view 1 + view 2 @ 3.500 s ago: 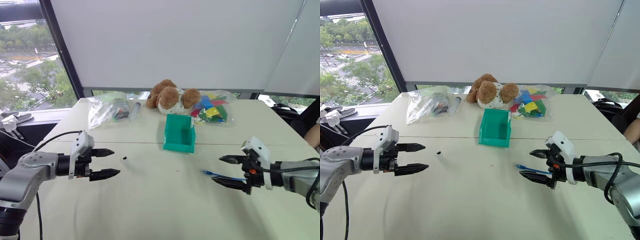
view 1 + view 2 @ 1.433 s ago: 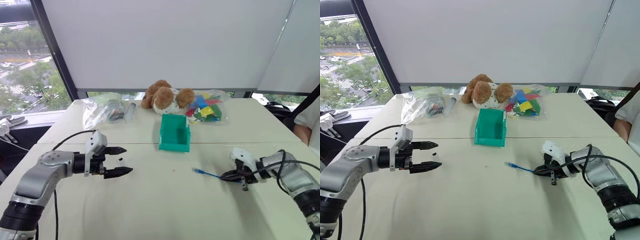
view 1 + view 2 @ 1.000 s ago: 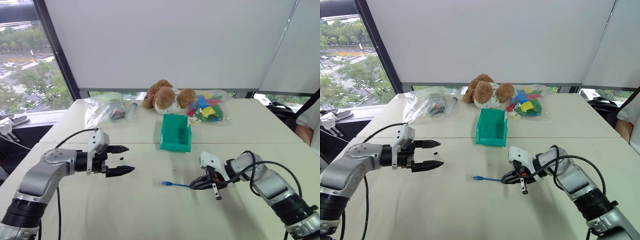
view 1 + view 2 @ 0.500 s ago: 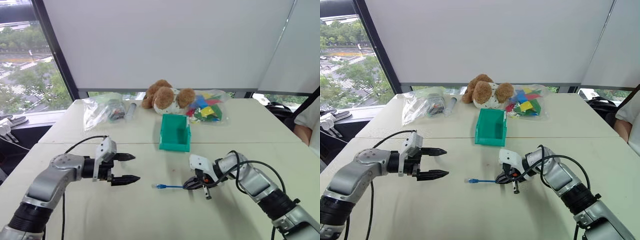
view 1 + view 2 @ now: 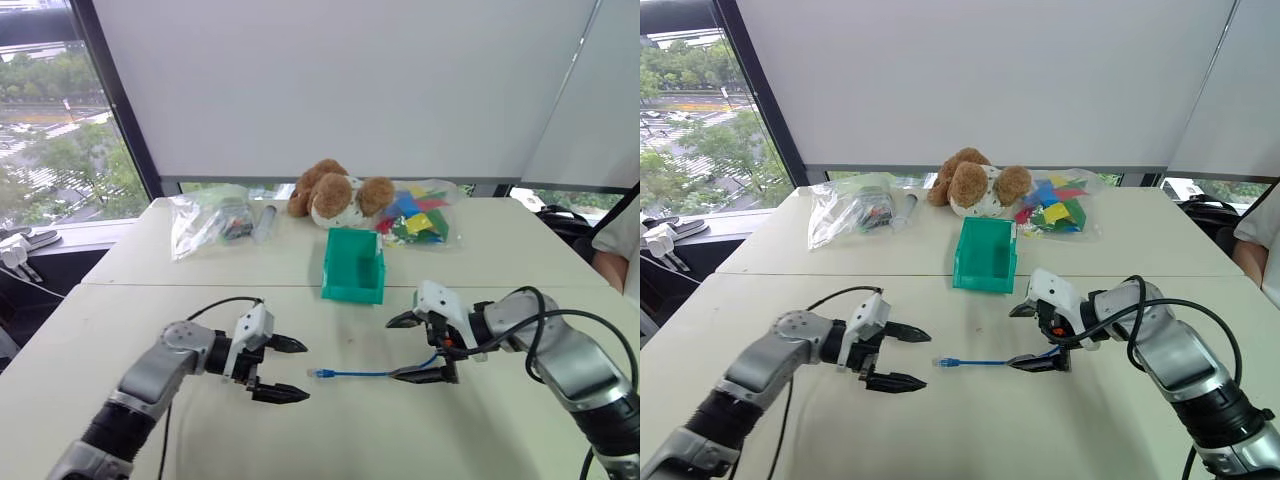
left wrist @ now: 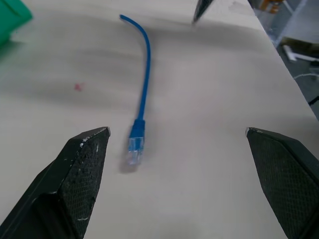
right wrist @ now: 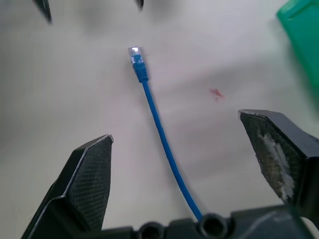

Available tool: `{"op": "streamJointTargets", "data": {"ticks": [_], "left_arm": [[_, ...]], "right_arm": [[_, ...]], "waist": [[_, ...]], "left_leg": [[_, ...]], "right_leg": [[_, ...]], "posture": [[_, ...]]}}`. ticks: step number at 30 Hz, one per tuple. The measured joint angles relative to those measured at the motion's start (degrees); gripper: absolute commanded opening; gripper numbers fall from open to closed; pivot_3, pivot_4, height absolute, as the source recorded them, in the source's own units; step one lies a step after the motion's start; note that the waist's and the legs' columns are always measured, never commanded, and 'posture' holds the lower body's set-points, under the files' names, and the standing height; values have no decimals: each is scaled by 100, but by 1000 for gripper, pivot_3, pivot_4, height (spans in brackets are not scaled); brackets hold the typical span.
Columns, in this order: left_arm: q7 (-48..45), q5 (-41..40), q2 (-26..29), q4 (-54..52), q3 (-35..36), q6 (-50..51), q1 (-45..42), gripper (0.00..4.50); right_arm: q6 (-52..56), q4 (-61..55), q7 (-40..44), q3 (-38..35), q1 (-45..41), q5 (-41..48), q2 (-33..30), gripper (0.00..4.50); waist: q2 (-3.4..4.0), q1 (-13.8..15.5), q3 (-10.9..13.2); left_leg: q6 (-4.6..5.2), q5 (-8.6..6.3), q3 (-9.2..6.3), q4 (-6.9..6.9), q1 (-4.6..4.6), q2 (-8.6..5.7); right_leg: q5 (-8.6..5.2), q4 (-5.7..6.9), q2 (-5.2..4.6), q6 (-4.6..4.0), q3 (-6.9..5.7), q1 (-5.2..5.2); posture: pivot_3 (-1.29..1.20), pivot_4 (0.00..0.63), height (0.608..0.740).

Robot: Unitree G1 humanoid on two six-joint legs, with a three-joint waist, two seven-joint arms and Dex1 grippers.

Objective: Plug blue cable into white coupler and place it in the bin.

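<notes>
Right gripper [image 5: 418, 347]: lower right of centre in the left eye view, both black fingers spread wide, nothing between them. Upper finger points toward frame centre; lower finger tip sits near the table [image 5: 330, 430], over the middle of the blue cable [image 5: 372, 374]. Whether that tip touches the cable cannot be told.

Left gripper [image 5: 295, 369]: lower left of centre, fingers likewise spread wide and empty, pointing toward the right side of the frame. The cable's clear plug end lies just beyond its tips, apart from them.

Blue cable: flat on the table in the lower middle of the frame, running roughly level between the two grippers. In the left wrist view [image 6: 143, 94] the plug end lies nearest the fingers, the cord curving away. In the right wrist view [image 7: 159, 130] the cord runs out from between the fingers with the plug at the far end.

Bin [image 5: 353, 266]: teal-green, upright, centre of frame, above the cable and well apart from it.

Stuffed bear [image 5: 335, 193]: brown and white, just above the bin at the table's far edge.

Bag of coloured blocks [image 5: 422, 217]: clear, right of the bear.

Second clear bag [image 5: 210, 219]: left of the bear, upper left of centre.
</notes>
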Motion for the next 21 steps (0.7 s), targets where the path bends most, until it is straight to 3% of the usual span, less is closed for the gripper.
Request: {"op": "streamJointTargets", "data": {"ticks": [5, 14, 17, 21], "left_arm": [[-16, 498, -482, 1019, -240, -685, -354, 4500], [-98, 874, -912, 1939, -266, -1371, -548, 4500], [-123, 964, -954, 2083, -260, -1579, -573, 3743], [-121, 1024, -989, 2162, -261, -1687, -578, 1685]], "right_arm": [[467, -599, -391, -367, 400, 277, -88, 4417], [902, -1110, -882, -562, 678, 627, -126, 4417], [930, -1126, -968, -563, 735, 712, -196, 4448], [931, -1127, -1056, -563, 768, 771, -299, 4448]], "waist": [[-1, 28, 0], [-3, 41, 0], [-3, 40, 0], [-3, 33, -1]], "left_leg": [[0, 0, 0, 2, -1, -1], [1, 0, -1, 5, -2, -1], [1, 0, -1, 6, -1, -1], [1, -1, -2, 5, -1, 0]], "right_leg": [[0, -1, -1, 0, 0, 0], [0, -2, -3, 0, 0, 2], [0, -3, -4, 0, 0, 5], [0, -2, -3, 0, 0, 4]], "posture": [[0, 150, 740], [0, 150, 740], [0, 150, 740], [0, 150, 740]]}}
